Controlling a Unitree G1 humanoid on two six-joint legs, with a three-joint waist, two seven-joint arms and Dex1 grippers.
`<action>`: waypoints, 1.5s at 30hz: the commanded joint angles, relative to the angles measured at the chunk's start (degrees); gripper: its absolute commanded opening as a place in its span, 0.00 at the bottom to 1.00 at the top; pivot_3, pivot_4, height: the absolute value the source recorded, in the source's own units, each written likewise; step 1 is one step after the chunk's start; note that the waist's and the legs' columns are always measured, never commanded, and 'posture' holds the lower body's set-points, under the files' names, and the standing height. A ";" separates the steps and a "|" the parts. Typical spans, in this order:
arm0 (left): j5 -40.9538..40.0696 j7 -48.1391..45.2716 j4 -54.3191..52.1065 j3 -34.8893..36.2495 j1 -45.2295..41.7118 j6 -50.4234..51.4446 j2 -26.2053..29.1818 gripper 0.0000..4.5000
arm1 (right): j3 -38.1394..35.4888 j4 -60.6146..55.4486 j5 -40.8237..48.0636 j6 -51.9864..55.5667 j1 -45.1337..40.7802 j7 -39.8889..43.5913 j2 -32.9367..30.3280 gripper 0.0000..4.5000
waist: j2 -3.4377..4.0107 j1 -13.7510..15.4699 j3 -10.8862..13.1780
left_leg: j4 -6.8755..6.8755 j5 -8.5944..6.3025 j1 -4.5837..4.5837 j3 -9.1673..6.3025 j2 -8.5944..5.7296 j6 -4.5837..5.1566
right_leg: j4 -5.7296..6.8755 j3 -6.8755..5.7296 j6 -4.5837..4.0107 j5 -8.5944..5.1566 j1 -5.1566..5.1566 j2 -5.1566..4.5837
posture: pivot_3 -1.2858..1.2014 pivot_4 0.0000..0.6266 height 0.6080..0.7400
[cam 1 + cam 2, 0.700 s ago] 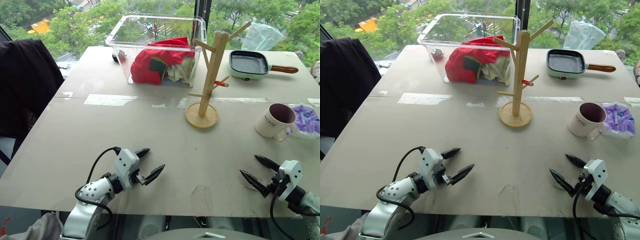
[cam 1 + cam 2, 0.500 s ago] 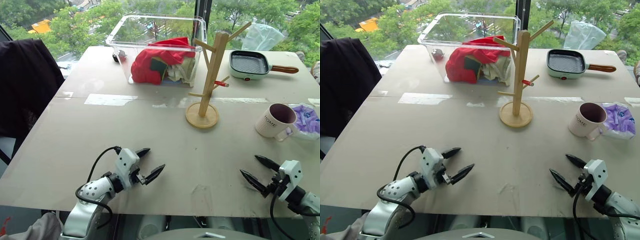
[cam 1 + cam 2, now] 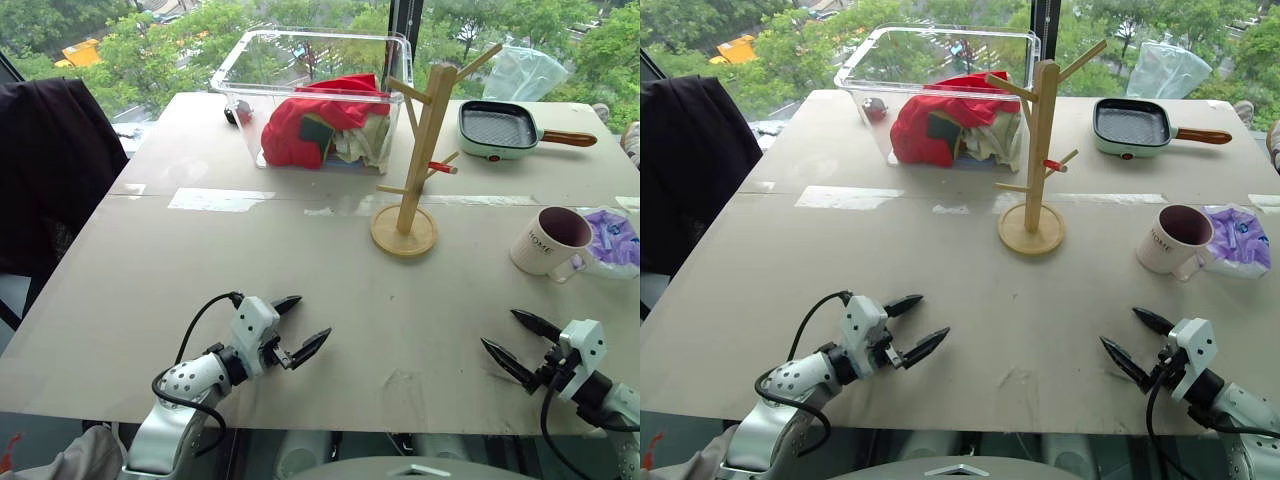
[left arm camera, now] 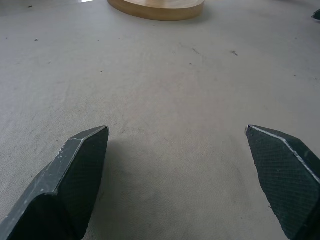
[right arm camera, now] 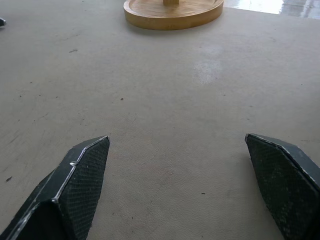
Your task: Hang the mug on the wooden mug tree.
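Observation:
The cream mug [image 3: 548, 241] with "HOME" on its side and a maroon inside stands upright at the table's right side. The wooden mug tree [image 3: 421, 150] rises mid-table on its round base [image 5: 172, 12], one peg red-tipped. My left gripper [image 3: 298, 327] hovers low over the near left of the table, open and empty. Near the front right edge, my right gripper [image 3: 516, 345] is open too, well short of the mug. Both wrist views look across bare tabletop toward the tree's base [image 4: 157, 8].
A clear plastic bin [image 3: 312, 95] with red and pale cloths sits behind the tree. A green grill pan [image 3: 503, 129] lies at the back right. A purple packet [image 3: 612, 238] touches the mug's right side. A dark jacket [image 3: 45, 170] hangs off the left edge.

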 commanded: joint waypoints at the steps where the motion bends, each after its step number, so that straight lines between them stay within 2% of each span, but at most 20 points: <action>1: 0.35 -0.51 0.90 -1.35 -0.46 0.25 -0.07 1.00 | -0.72 -0.69 -0.13 -0.90 -0.35 -0.06 0.36 0.98 | 0.00 0.02 0.00 | 0.00 0.00 0.00 0.00 0.00 0.00 | 0.01 0.00 0.00 0.00 0.00 0.02 | 0.52 0.24 1.00; 15: 0.48 -2.49 2.43 -2.37 -2.74 -0.21 0.55 1.00 | -3.50 -2.29 -0.31 -2.19 3.03 -2.04 1.55 0.98 | 0.01 0.11 0.00 | 0.01 0.00 0.00 0.00 0.00 0.00 | 0.01 0.03 -0.05 0.03 0.00 0.19 | 0.52 0.24 1.00; 19: -0.77 -4.66 1.98 -3.10 -7.20 0.16 0.69 1.00 | -8.41 -4.54 2.91 0.37 3.67 -6.80 2.63 0.98 | 0.02 0.07 0.05 | 0.06 0.00 -0.03 -0.01 0.00 0.00 | 0.04 0.02 0.00 0.00 -0.02 0.21 | 0.52 0.24 1.00; 22: -1.84 -7.25 0.40 -4.49 -10.18 1.61 1.54 1.00 | -10.81 -4.71 -0.05 2.89 2.48 -14.99 3.95 0.98 | -0.03 -0.04 0.07 | 0.06 0.00 -0.04 0.00 0.01 0.00 | 0.05 0.05 -0.09 0.06 -0.03 0.28 | 0.52 0.24 1.00; 26: -8.10 -10.94 -5.01 -5.88 -16.70 8.07 2.38 1.00 | -13.43 -5.10 -1.60 8.10 -2.28 -25.73 5.34 0.98 | 0.00 -0.22 0.11 | 0.03 0.01 -0.20 0.09 0.03 -0.01 | 0.14 0.17 -0.20 0.12 -0.29 0.36 | 0.52 0.24 1.00; 30: -14.10 -13.64 -9.24 -6.13 -22.00 14.26 3.93 1.00 | -15.34 -4.59 -1.23 9.43 -7.26 -31.39 6.94 0.98 | -0.09 -0.17 0.28 | 0.13 0.02 -0.20 0.14 0.02 -0.01 | 0.21 0.25 -0.20 0.13 -0.30 0.41 | 0.52 0.24 1.00; 34: -16.22 -13.33 -11.68 -6.10 -24.33 17.45 5.05 1.00 | -15.29 -4.16 -1.03 10.27 -9.97 -32.35 7.12 0.98 | -0.08 -0.21 0.28 | 0.07 0.02 -0.15 0.13 -0.02 -0.01 | 0.21 0.29 -0.19 0.11 -0.26 0.51 | 0.52 0.24 1.00; 45: -14.80 -11.09 -12.66 -6.49 -25.45 18.11 4.78 1.00 | -12.98 2.88 -2.59 8.99 -13.92 -29.73 7.05 0.98 | -0.08 -0.24 0.30 | 0.08 0.02 -0.12 0.15 -0.04 -0.01 | 0.24 0.39 -0.16 0.09 -0.24 0.58 | 0.52 0.24 1.00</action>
